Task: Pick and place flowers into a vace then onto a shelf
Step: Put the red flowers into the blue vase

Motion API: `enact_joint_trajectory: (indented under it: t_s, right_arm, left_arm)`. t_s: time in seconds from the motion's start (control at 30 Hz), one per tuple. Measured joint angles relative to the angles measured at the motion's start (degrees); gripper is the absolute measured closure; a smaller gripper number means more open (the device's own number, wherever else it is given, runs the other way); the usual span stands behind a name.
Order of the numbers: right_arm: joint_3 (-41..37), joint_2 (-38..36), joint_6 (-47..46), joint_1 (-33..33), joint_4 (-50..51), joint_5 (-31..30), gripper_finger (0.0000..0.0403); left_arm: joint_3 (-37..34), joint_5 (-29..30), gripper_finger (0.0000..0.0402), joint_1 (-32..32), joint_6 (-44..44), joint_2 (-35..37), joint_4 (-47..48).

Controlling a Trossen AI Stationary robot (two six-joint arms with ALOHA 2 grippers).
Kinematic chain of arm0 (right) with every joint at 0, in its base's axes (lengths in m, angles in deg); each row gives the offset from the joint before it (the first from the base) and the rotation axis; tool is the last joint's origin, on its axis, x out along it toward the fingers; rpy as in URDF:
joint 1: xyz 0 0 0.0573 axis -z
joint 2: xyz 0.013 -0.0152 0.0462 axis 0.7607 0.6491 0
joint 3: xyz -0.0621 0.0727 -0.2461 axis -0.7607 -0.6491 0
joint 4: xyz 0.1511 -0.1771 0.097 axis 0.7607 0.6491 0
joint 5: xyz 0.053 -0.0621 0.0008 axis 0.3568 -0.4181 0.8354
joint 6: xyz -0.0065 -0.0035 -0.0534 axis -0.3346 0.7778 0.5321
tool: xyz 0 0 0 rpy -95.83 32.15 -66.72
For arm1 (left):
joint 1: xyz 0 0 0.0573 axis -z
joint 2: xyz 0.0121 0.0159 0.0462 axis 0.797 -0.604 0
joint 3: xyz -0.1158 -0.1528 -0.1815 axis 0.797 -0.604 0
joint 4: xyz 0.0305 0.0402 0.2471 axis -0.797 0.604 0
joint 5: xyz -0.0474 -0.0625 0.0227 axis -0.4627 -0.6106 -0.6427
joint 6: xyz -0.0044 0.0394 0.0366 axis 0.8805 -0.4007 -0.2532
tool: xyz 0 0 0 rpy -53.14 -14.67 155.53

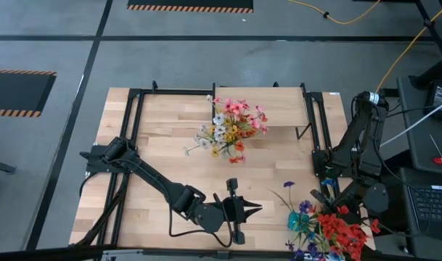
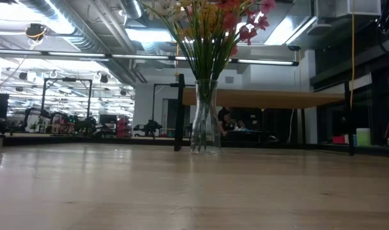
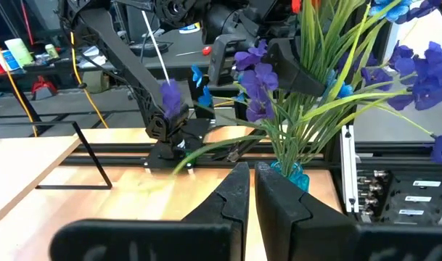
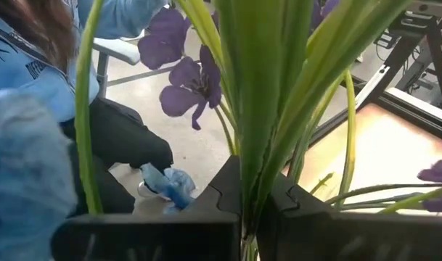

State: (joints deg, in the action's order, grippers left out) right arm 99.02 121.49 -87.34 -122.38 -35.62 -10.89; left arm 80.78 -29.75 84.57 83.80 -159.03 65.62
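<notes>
A clear glass vase stands on the tabletop, holding pink, white and yellow flowers. It stands just in front of the raised pale wood shelf, which the low view shows behind it. More flowers, red, blue and purple, are bunched at the table's near right corner. My right gripper is there, shut on their green stems. My left gripper hangs shut over the near middle of the table with nothing in it. My right gripper pinches a bundle of green stems and long leaves between its two fingers. The fingers lie across the stems, which run on past them to purple blooms. The bundle's teal lower end is low by the table's edge; whether it rests there, I cannot tell.
Black metal frame rails run along the table's left and right sides. A person in a blue sleeve is beside the table's near right corner. Bare tabletop lies between the vase and my left arm.
</notes>
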Motion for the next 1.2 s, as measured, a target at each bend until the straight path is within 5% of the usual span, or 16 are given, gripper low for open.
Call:
enact_joint_trajectory:
  t_s: [0.73, 1.2]
  right_arm:
    - [-4.8, 0.0, -0.6, 3.5, -3.7, 1.6, 0.0378]
    - [-4.5, 0.0, -1.9, 3.5, -2.8, 3.2, 0.027]
  left_arm:
    - [0.0, -0.1, 0.0384, -0.1, 0.0, 0.0, 0.0]
    - [0.0, -0.1, 0.0384, -0.4, 0.1, 0.0, 0.0]
